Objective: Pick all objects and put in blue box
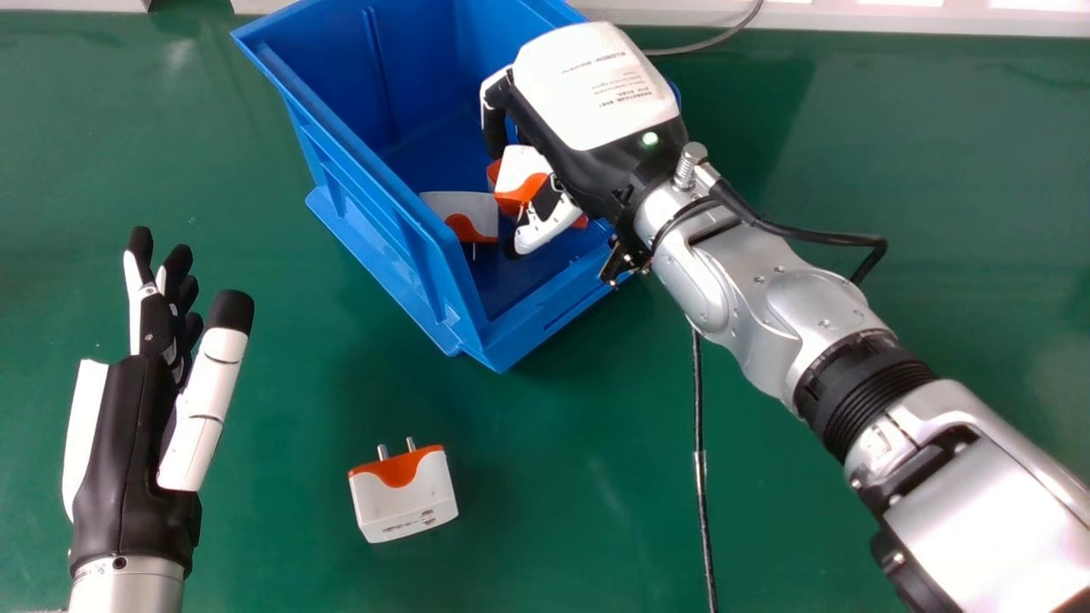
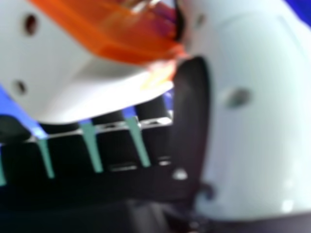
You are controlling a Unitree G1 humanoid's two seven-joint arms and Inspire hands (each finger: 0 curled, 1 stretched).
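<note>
Head view, upper centre: holds a plug [image 1: 521,170] between curled fingers [image 1: 495,128] and thumb [image 1: 549,223] of the right hand [image 1: 588,94], inside the box [image 1: 375,223]. Grips across the white body, probably for a broad, easy purchase from both sides. Seen from the right hand view, rests right up against the thumb; whether firmly pinched or just beginning to loosen, cannot tell. Hangs low past the rim, presumably to keep the drop short.

Just beside, towards the left of the frame, lies a second plug [image 1: 464,213] on the box floor, pins towards the bottom of the frame. Beneath the hand, shows a bit of orange-red [image 1: 582,222], perhaps part of another plug, too covered to tell.

Farther out, at lower centre, lies the last plug [image 1: 404,498] on the surface [image 1: 579,460], outside the box, pins towards the upper edge. At far left, waits with the left hand [image 1: 128,426], fingers straight and thumb apart; stands nearer to that last plug than the right, so perhaps handier for it.

Next, seems to call for opening the right hand and lifting clear of the rim. Could catch the thumb on the second plug or drag the held one along. Most of the job looks done, with one plug left to fetch.
</note>
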